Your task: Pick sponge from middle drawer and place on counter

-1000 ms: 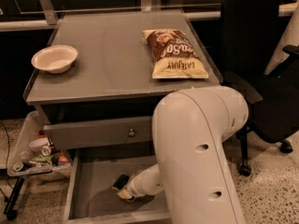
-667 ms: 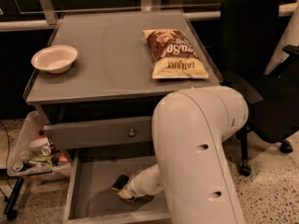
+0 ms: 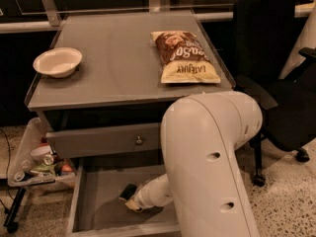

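The middle drawer (image 3: pixel 94 201) is pulled open below the counter (image 3: pixel 118 68). My white arm reaches down into it from the right. My gripper (image 3: pixel 130 199) is low over the drawer floor, left of centre, and mostly hidden by the wrist. The sponge (image 3: pixel 132 206) shows at the gripper's tip as a pale yellow edge with a dark patch above it. I cannot tell whether it lies on the floor or is lifted.
A white bowl (image 3: pixel 57 61) sits at the counter's left. A brown-and-yellow chip bag (image 3: pixel 183 56) lies at its right. A shut drawer front with a round knob (image 3: pixel 139 140) is above the open drawer. A tray of clutter (image 3: pixel 39 164) stands left, a black office chair (image 3: pixel 276 83) right.
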Robot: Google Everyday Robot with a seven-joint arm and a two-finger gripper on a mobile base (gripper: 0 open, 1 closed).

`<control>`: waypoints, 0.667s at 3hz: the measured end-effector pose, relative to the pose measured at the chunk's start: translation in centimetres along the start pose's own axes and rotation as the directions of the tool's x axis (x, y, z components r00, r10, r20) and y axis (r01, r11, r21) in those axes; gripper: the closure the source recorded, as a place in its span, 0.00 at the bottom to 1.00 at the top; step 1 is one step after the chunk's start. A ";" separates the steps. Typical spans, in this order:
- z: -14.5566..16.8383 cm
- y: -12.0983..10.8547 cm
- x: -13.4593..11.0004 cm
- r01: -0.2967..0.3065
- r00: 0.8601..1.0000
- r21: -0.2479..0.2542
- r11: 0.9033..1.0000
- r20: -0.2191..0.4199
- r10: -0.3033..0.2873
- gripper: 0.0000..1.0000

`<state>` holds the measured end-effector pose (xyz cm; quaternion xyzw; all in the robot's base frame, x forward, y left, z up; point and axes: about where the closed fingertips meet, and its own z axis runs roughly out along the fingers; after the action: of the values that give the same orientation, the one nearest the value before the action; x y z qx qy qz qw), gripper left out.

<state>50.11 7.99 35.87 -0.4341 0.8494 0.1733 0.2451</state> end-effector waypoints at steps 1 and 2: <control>-0.5 0.8 -1.0 0.010 1.000 -0.019 1.000 0.019 -0.010 1.00; -2.6 2.0 -2.8 0.024 0.997 -0.028 0.999 0.072 -0.022 1.00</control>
<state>49.19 9.63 39.76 -0.4410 0.8324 0.1981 0.2710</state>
